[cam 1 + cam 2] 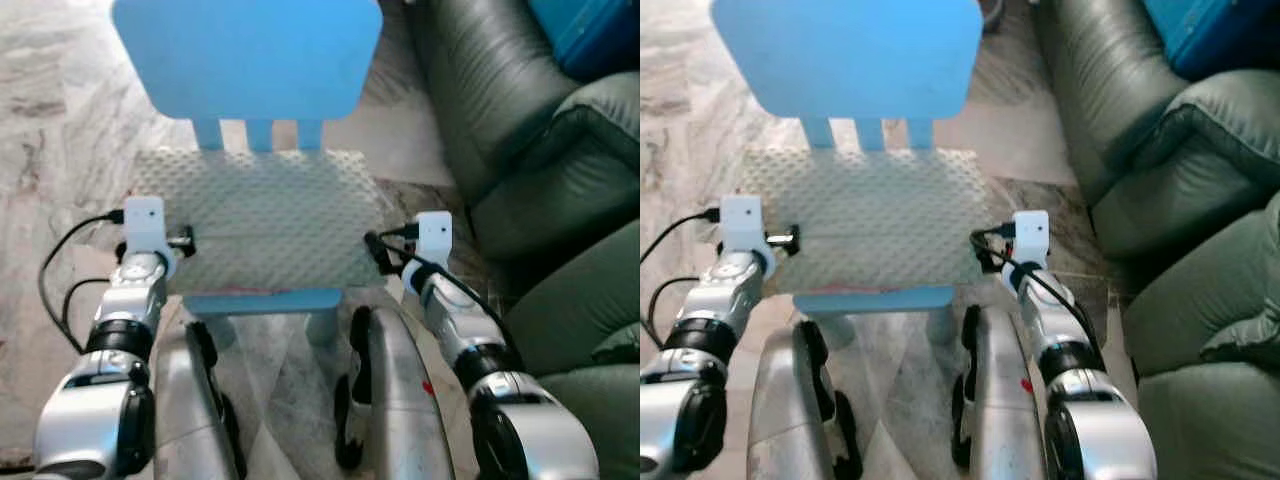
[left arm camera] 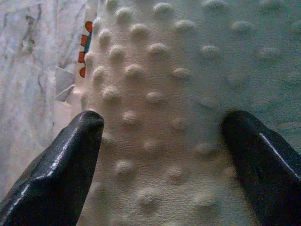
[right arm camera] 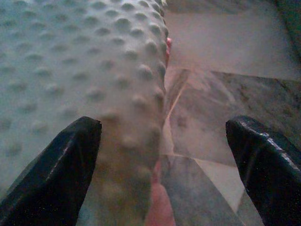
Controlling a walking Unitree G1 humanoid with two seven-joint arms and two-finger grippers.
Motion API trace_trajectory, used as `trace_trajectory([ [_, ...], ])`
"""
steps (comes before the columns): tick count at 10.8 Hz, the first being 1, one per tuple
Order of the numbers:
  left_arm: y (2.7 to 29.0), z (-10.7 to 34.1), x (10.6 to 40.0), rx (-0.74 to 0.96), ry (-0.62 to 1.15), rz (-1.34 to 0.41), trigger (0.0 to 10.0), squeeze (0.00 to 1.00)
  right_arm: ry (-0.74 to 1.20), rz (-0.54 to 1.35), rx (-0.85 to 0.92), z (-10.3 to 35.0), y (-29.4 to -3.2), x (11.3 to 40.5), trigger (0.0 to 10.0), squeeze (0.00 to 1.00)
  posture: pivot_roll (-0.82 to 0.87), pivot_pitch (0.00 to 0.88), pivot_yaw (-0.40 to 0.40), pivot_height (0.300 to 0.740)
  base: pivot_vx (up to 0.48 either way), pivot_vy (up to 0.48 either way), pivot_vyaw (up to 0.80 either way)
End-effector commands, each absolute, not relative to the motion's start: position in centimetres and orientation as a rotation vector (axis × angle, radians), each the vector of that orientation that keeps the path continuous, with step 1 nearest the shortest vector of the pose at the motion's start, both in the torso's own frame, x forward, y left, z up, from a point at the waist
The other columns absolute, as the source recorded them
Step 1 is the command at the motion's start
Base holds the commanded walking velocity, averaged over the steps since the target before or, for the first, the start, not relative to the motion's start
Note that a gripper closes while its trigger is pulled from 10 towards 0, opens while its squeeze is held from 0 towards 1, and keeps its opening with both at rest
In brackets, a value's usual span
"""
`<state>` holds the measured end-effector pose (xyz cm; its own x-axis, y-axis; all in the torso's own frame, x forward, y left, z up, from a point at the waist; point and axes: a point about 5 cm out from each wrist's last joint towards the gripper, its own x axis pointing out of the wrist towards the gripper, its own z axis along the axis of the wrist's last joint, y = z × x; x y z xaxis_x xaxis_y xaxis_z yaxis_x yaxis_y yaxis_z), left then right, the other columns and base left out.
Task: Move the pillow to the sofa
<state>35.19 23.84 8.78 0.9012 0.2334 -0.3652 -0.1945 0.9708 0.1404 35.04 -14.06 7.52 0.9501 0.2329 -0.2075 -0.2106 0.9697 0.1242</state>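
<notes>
A pale, bumpy pillow (image 1: 265, 215) lies flat on the seat of a small blue chair (image 1: 250, 60) directly in front of me. My left gripper (image 1: 185, 240) is at the pillow's left edge. In the left wrist view it (image 2: 162, 121) is open, and the dotted fabric (image 2: 178, 70) spans the gap between its fingers at close range. At the pillow's right edge is my right gripper (image 1: 378, 250). It is open too (image 3: 163, 126), with the pillow's side edge (image 3: 127, 94) between its fingers. The dark green leather sofa (image 1: 520, 130) stands to the right.
The chair's seat edge (image 1: 265, 299) shows below the pillow, and its backrest rises behind it. Marble floor (image 1: 60, 120) lies to the left and around the chair. A blue object (image 1: 590, 35) rests on the sofa at the top right. The sofa arm (image 1: 560, 200) is close to my right arm.
</notes>
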Motion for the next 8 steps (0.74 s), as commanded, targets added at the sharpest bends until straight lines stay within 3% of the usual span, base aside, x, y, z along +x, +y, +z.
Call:
trace_trajectory([
  [1,24.5,7.8,34.5,0.121,0.434,0.247,10.0,0.0,0.23,0.229,0.115,7.3,-13.7,35.0,10.0,0.0,-0.02,0.282,-0.073,0.517,0.0,0.0,0.0],
  [4,25.7,7.6,34.3,0.102,0.427,0.312,10.0,0.0,0.215,0.255,0.319,7.9,-10.7,35.7,10.0,0.0,-0.01,0.292,-0.089,0.517,0.0,0.0,0.0],
  [7,25.7,8.1,34.7,0.109,0.417,0.299,10.0,0.0,0.271,0.267,0.285,7.4,-9.6,35.5,10.0,0.0,0.0,0.303,-0.099,0.517,0.0,0.0,0.0],
  [8,24.9,6.5,34.0,0.106,0.499,0.247,10.0,0.0,0.315,0.247,0.302,6.6,-9.5,35.2,0.0,0.0,0.0,0.308,-0.104,0.517,0.0,0.0,0.0],
])
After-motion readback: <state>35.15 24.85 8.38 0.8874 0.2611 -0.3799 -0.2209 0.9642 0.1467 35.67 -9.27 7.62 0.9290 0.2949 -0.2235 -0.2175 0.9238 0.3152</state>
